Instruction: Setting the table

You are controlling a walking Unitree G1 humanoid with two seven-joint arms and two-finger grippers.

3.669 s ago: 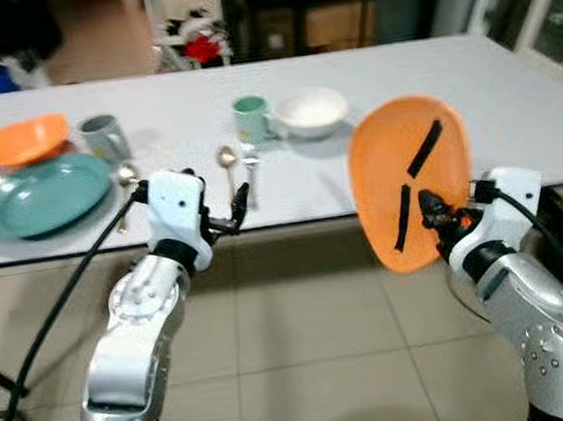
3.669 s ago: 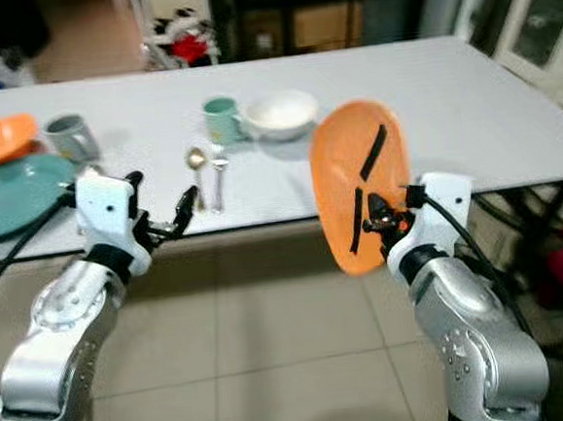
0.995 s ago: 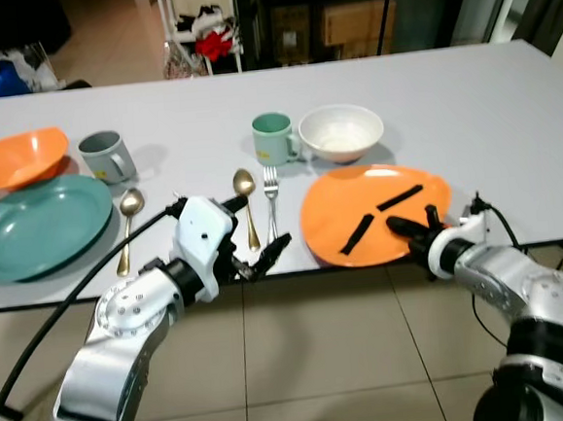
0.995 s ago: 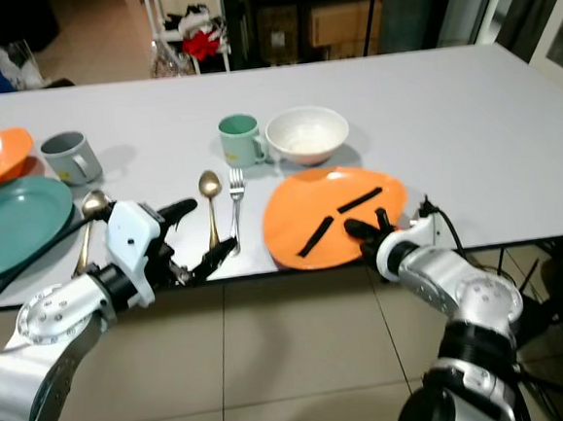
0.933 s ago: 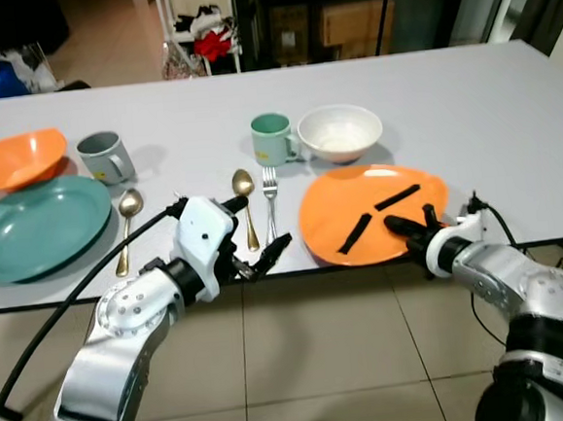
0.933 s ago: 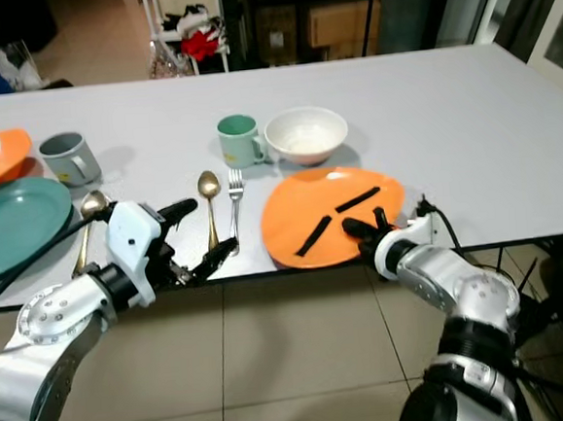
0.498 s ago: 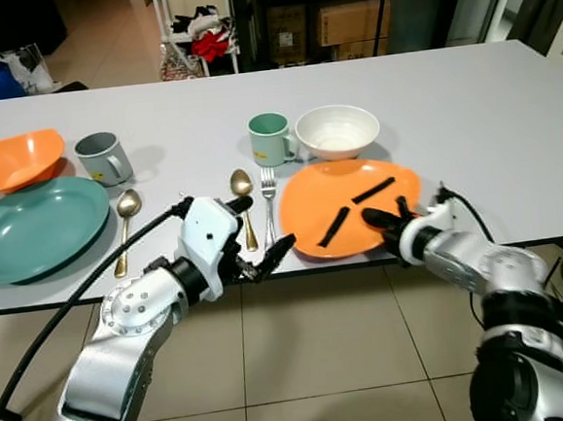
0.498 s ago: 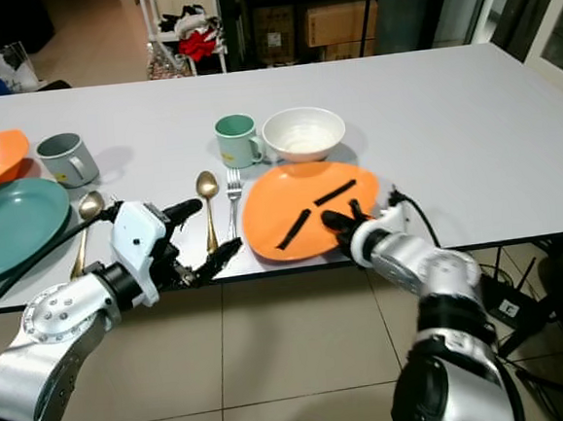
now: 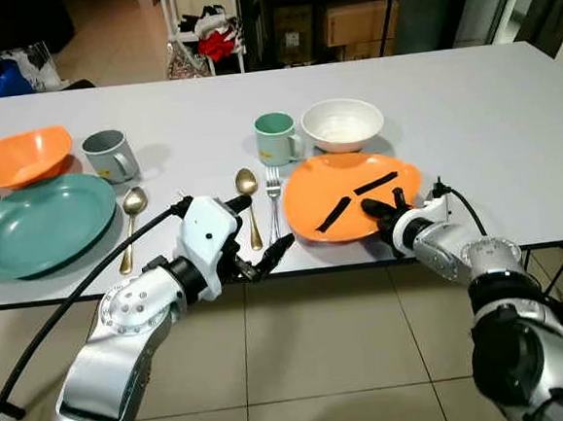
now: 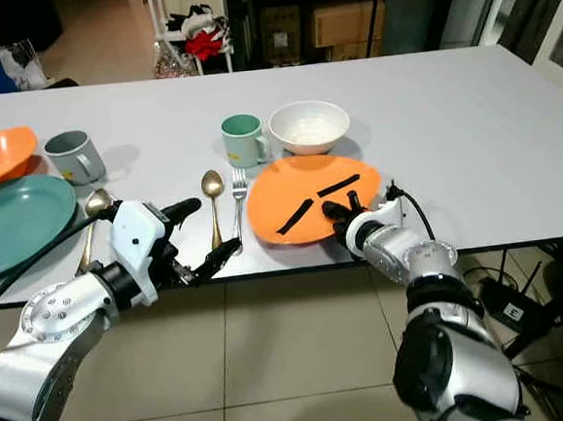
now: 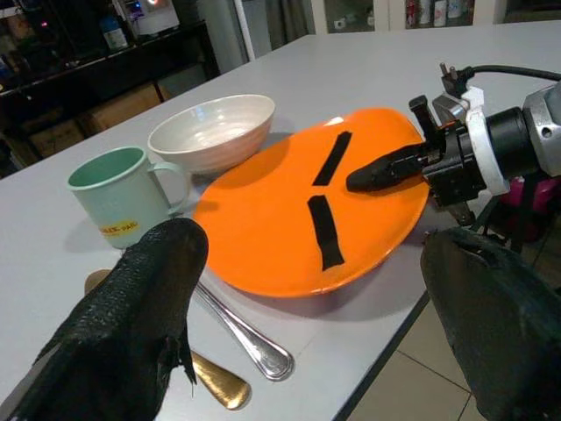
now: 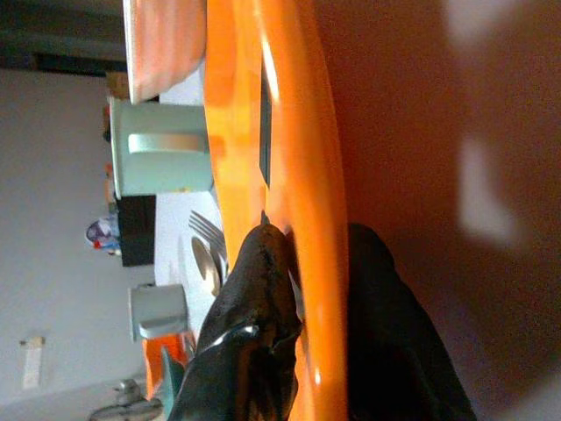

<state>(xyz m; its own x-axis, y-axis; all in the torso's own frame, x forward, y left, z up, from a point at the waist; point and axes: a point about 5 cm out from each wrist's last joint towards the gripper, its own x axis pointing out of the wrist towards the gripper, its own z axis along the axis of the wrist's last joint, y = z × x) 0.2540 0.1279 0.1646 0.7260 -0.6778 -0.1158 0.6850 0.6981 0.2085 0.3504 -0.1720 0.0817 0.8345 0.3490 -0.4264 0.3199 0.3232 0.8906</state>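
The orange plate (image 9: 353, 194) is held tilted just beside the fork (image 9: 272, 197), its near rim clenched by the right gripper (image 9: 384, 209), whose lower finger is hidden beneath. The left gripper (image 9: 254, 237) hovers near the fork, fingers spread and holding nothing.

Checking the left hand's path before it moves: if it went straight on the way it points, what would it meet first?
Probably the orange plate: the left hand hangs open at the table edge, aimed at it. The fork lies low in that line too, so depth is uncertain.

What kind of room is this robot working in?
Probably a home dining area: a long white table set with an orange plate, mugs and cutlery, a tiled floor, and shelves with boxes behind.
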